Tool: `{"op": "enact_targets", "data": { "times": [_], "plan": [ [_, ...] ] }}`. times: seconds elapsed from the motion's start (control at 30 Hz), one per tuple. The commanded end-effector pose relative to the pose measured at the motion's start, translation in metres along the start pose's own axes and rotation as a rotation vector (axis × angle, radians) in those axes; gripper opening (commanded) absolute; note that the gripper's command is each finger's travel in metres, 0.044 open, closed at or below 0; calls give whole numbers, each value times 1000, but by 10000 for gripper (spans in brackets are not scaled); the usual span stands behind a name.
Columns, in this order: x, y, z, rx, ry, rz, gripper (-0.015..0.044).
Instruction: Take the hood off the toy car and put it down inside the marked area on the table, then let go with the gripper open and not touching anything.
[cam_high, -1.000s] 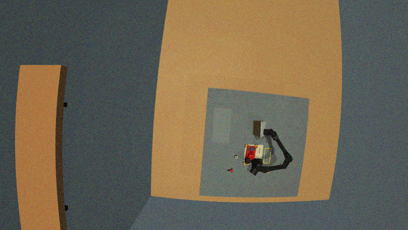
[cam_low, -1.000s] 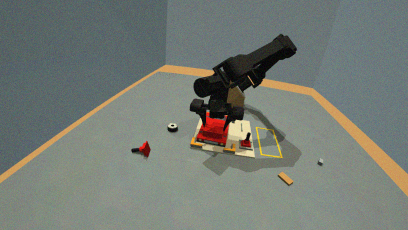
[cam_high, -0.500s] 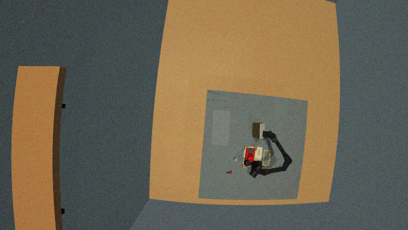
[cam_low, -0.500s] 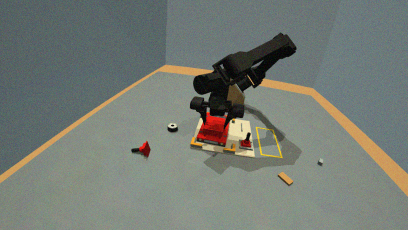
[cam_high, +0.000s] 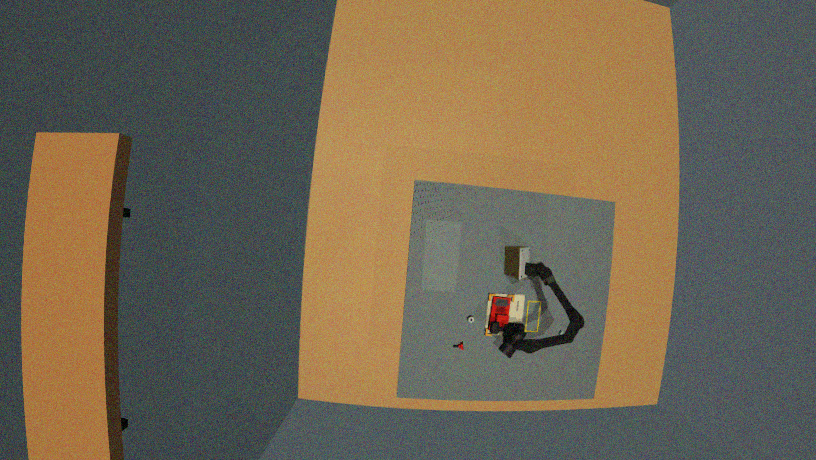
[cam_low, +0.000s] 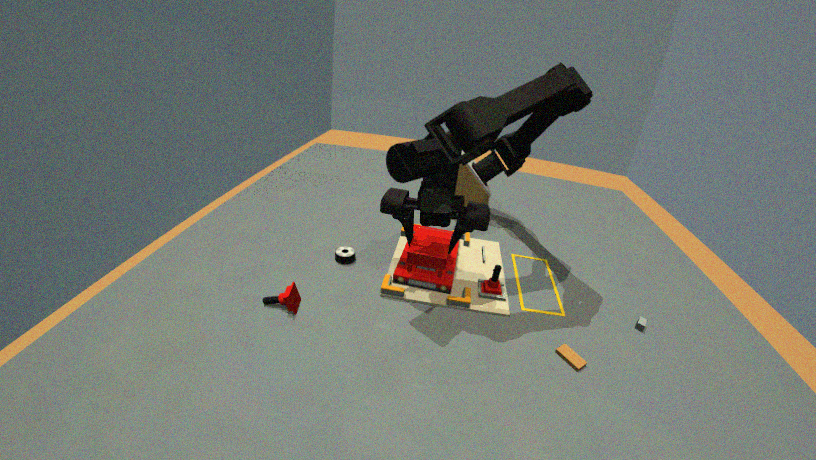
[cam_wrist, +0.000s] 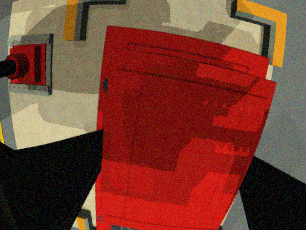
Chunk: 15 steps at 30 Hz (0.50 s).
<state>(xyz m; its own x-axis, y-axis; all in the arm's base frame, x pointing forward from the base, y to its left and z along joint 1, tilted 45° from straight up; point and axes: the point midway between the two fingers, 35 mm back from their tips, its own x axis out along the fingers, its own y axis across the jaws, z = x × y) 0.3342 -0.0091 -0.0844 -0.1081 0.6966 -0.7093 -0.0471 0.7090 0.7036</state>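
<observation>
A grey table (cam_low: 171, 365) with an orange border carries everything. The black arm (cam_low: 502, 114) reaches from its base at the far side down over the middle of the table. Beneath it lies a cream board (cam_low: 485, 280) with orange corner brackets, and on the board sits the red toy car (cam_low: 425, 265), its grille facing the near side. The gripper (cam_low: 429, 242) points straight down, one finger on each side of the car's upper part, clamped on the hood (cam_wrist: 180, 122), which is still on the car. Just right of the board is the yellow-outlined marked area (cam_low: 537, 284), with nothing inside it. A red block with a black peg (cam_low: 491, 282) stands on the board's right edge. To the left lie a red-headed tool (cam_low: 285, 298) and a small black-and-white ring (cam_low: 345, 254). Near right are a wooden strip (cam_low: 570, 356) and a tiny grey cube (cam_low: 641, 324).
</observation>
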Motion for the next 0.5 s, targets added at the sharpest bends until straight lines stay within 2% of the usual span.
{"op": "enact_targets", "data": {
  "times": [0.0, 0.27, 0.47],
  "plan": [
    [-5, 0, 3, -11, -5, -9, 0],
    [-11, 0, 3, -11, -5, -9, 0],
    [-33, -1, 3, -11, -5, -10, 0]
  ]
}}
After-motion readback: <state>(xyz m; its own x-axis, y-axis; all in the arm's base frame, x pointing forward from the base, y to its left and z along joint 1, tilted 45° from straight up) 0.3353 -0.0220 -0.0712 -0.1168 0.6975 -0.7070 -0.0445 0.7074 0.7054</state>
